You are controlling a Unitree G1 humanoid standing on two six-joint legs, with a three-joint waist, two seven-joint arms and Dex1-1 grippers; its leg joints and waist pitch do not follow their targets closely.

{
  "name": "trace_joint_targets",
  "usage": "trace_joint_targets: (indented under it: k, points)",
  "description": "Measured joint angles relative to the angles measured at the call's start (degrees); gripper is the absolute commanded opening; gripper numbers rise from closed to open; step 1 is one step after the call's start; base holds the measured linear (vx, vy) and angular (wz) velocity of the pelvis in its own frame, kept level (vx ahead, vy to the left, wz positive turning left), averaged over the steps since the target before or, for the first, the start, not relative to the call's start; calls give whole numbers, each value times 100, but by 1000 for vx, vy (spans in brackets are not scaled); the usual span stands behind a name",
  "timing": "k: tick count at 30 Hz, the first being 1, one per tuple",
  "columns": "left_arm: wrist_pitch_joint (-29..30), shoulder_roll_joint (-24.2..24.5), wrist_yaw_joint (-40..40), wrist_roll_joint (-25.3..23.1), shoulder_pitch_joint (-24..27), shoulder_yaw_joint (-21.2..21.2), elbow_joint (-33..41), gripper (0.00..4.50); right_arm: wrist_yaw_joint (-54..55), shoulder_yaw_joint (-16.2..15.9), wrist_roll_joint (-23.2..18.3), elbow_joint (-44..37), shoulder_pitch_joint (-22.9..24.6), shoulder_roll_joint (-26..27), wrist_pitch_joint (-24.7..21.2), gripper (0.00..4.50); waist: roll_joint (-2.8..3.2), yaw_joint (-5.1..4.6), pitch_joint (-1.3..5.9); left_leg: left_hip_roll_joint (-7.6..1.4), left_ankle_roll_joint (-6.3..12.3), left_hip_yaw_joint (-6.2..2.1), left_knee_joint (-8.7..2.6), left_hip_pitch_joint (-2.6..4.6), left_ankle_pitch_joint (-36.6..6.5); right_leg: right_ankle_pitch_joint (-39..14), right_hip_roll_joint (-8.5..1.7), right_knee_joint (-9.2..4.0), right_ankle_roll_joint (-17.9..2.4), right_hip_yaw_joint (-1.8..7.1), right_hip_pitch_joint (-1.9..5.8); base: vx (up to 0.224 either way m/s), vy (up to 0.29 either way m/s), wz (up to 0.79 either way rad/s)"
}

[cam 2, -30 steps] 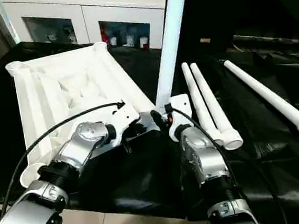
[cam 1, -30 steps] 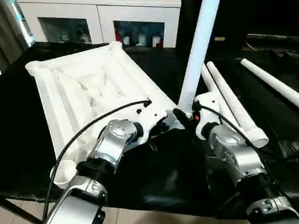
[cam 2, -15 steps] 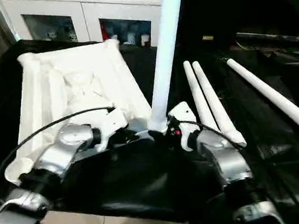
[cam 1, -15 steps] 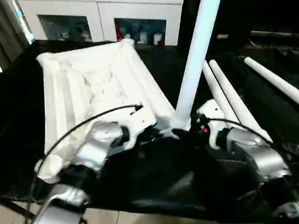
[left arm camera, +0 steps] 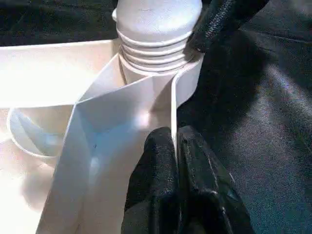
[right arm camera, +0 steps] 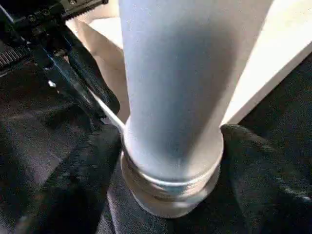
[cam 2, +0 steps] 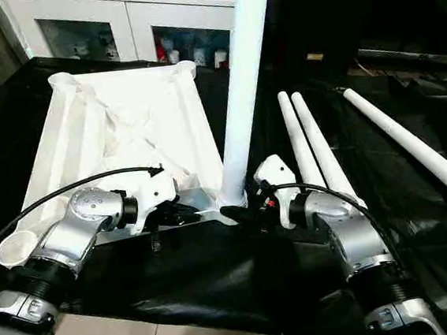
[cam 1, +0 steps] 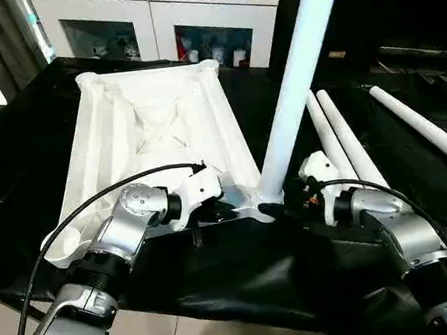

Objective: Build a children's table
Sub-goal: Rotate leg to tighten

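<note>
My left tool is pinched narrow on the thin rim wall of the tabletop, which lies underside up on the black worktop toward eleven o'clock from my arms; my right tool straddles the foot of the upright leg, its two fingers wide either side of the tube, at the near corner socket toward twelve o'clock; three spare legs lie on the cloth toward two o'clock. The thread ridges sit proud of the socket in the left wrist view, so I judge the leg not fully seated; if my right tool lets go or twists off-axis, the tall tube could lean and cross-thread or topple; if my thin pinch on the rim slips, the tabletop could spin with the leg. Hard to make out: whether my right fingers truly press the tube; the leg's top is cut off; the socket's inside is hidden.
</note>
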State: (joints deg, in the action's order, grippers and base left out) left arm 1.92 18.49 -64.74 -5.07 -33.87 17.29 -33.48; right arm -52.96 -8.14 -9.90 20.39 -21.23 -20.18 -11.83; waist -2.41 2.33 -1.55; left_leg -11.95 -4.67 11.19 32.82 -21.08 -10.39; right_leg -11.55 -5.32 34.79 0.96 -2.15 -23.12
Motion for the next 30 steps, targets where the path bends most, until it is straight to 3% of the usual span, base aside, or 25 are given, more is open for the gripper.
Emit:
trace_joint_targets:
  k: [7,17,24,30]
  points:
    - [8,25,-100,41,15,1,21,0,-27,33,-148,-21,76,43,5,273,0,3,0,0,0,0,1,1,0,0,0,0,0,0,1,0,0,0]
    - [23,-118,254,-38,-55,-4,-144,0,609,114,-51,-12,213,287,138,268,-2,0,2,1,0,2,11,11,0,4,-1,6,-6,4,10,0,0,0]
    - [694,-1130,2072,-394,-638,-67,-977,0,3154,768,169,736,-209,1439,77,267,-10,-56,6,7,-1,-13,18,21,0,5,-3,2,4,10,17,0,0,0]
    - [1032,-1595,2787,-435,-783,-87,-1137,0,4058,872,378,928,-390,1751,164,267,9,-37,14,8,-1,-16,16,14,0,10,-3,1,9,7,18,0,0,0]
